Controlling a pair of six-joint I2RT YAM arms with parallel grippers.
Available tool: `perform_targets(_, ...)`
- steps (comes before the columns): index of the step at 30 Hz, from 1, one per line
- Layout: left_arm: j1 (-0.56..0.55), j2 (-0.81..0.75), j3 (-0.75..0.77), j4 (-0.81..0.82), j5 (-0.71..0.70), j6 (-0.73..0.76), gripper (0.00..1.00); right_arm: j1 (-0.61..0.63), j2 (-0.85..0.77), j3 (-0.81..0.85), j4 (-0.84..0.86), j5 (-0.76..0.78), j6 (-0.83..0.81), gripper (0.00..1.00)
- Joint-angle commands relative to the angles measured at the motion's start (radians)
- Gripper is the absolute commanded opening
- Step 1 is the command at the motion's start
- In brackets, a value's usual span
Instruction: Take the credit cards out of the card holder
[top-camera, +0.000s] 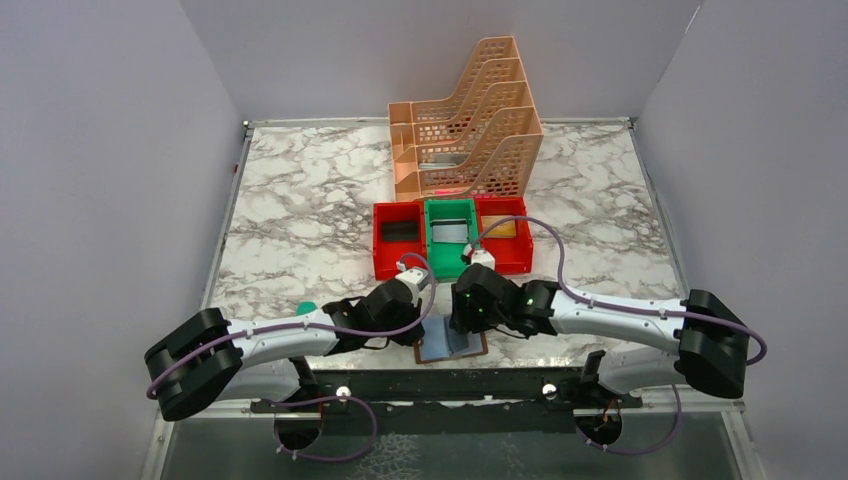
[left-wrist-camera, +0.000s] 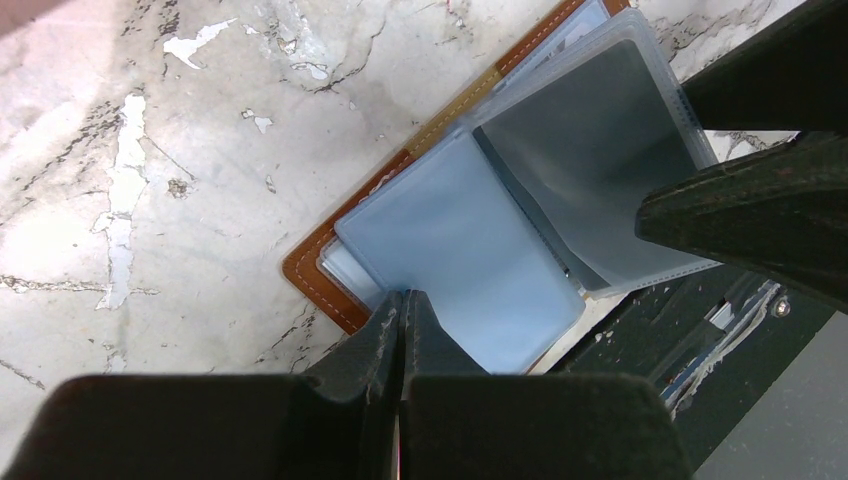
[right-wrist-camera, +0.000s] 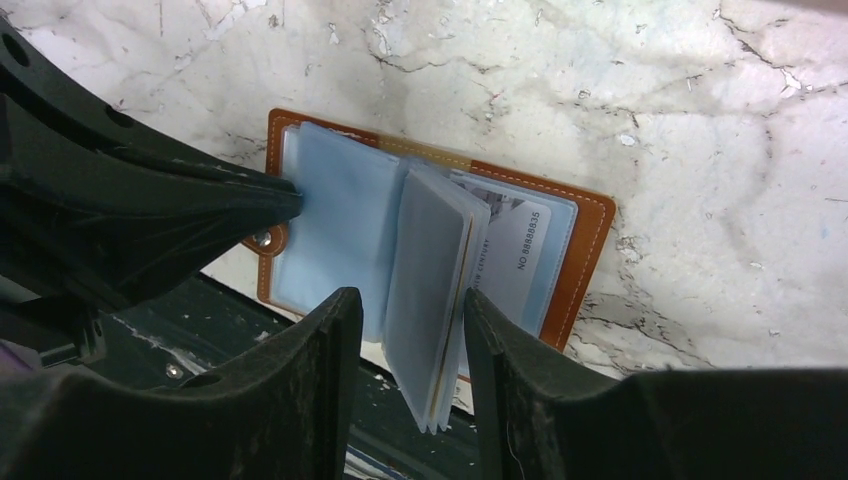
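"Starting with the top view, how far along was the job?" asked the first.

"Hardly begun, by the look of it," said the second. "The card holder (top-camera: 452, 347) lay open at the near edge of the counter (top-camera: 300, 220), between the left gripper (top-camera: 412, 322) and the right gripper (top-camera: 465, 325). Whether anything in the bins (top-camera: 400, 262) behind it was a card could not be told."

"And the left wrist view?"

"There the left gripper was closed on the edge of the holder's left page, its tips holding that page in place."

"The right wrist view?"

"The right gripper's jaws stood part open, astride an upright bundle of clear sleeves (right-wrist-camera: 430, 290), with no firm pinch to be seen. One credit card (right-wrist-camera: 520, 250), a number printed on it, sat in the pocket of the far page. That card at least was yet to be pulled out, and the bundle probably had to be gone through leaf by leaf."
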Motion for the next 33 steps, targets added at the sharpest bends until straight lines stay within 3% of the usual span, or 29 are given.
perform_targets(1, -0.006, 0.000, 0.016, 0.007, -0.010, -0.005, 0.01, 0.008, -0.018, -0.012, 0.025, -0.011, 0.027, 0.49)
perform_targets(5, -0.006, -0.004, 0.015, 0.005, -0.011, -0.006, 0.01, 0.008, -0.006, -0.003, -0.026, 0.032, 0.045, 0.58)
perform_targets(10, -0.006, -0.015, 0.013, -0.006, -0.014, -0.004, 0.01, 0.008, 0.016, 0.011, -0.089, 0.096, 0.054, 0.62)
perform_targets(18, -0.006, -0.014, 0.042, -0.023, -0.019, 0.011, 0.01, 0.007, 0.076, 0.003, -0.055, 0.044, 0.062, 0.62)
perform_targets(24, -0.006, 0.006, 0.021, 0.004, -0.002, -0.001, 0.01, 0.007, 0.053, -0.090, 0.049, -0.023, 0.090, 0.57)
perform_targets(33, -0.006, 0.019, 0.026, 0.003, 0.001, -0.003, 0.01, 0.008, 0.096, -0.057, -0.014, 0.008, 0.115, 0.56)
